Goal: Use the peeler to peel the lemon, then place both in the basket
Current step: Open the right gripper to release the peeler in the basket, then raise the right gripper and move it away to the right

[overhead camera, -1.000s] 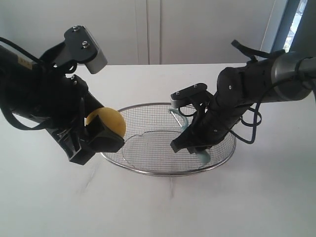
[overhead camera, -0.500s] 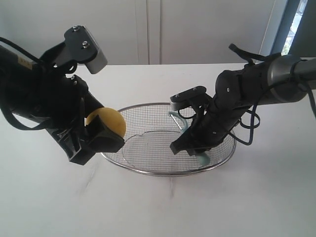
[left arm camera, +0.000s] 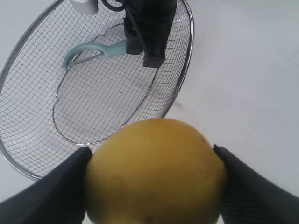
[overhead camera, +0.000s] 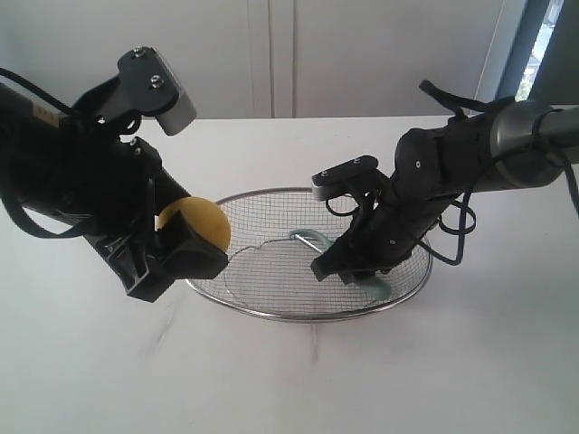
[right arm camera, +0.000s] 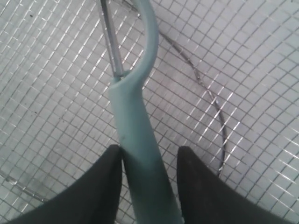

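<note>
Nothing legible to call out here. The one candidate is a small yellowish sticker (overhead camera: 42, 110) on the left arm (overhead camera: 63, 176), out at about ten o'clock in the exterior view. It carries a few dark marks, but they are too small and blurred to read as letters or numbers. Both wrist views come up blank for readable print as well.
</note>
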